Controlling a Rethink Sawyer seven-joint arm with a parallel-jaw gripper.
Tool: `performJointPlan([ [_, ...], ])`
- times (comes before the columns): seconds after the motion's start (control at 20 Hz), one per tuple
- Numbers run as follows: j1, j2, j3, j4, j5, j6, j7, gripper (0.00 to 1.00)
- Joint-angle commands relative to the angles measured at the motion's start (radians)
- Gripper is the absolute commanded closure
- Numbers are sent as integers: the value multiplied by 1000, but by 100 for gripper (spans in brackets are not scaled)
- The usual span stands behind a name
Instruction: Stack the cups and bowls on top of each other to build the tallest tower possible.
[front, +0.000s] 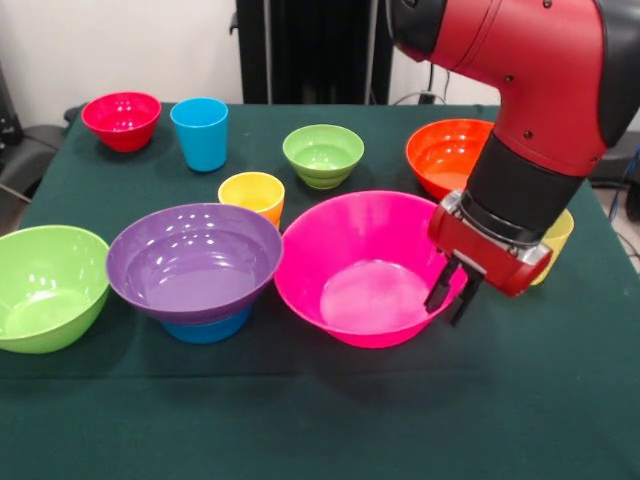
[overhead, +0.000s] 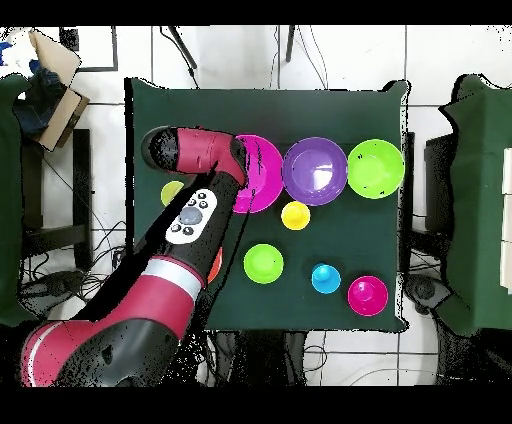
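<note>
- My fingers (front: 452, 293) hang over the rim of the pink bowl (front: 360, 270), one finger inside the rim and the other just outside it; the gap between them is narrow, and I cannot tell whether they are pinching the rim.
- Nothing is lifted: the pink bowl sits flat on the table (front: 330, 420), right beneath me.
- In the front view, the purple bowl (front: 195, 260) is the next thing along past the pink one, touching or nearly touching it, and it rests on top of the blue bowl (front: 208, 328), which peeks out below.
- Further along that same line is the big green bowl (front: 48, 285), nearly touching the purple one.
- The orange bowl (front: 447, 155) is behind my wrist, partly hidden by my arm (front: 530, 110).
- A pale yellow cup (front: 556, 238) shows only as a sliver just beyond my wrist.
- The yellow cup (front: 252, 196) stands behind the gap between the pink and purple bowls.
- The small green bowl (front: 323, 155) is further back, well apart from my fingers.
- The blue cup (front: 200, 133) and red bowl (front: 121, 120) are furthest from me, at the far corner.
</note>
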Motion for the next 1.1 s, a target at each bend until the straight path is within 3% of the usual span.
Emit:
performJointPlan([
  [0.05,15,-88,46,-39,-7,339,151,100],
  [0.2,12,-148,48,-53,-5,446,140,100],
  [0.45,1,-224,74,-48,1,539,111,100],
  [0.8,-12,-285,114,-7,5,549,72,100],
  [1.1,-11,-292,3,-104,-99,617,41,100],
])
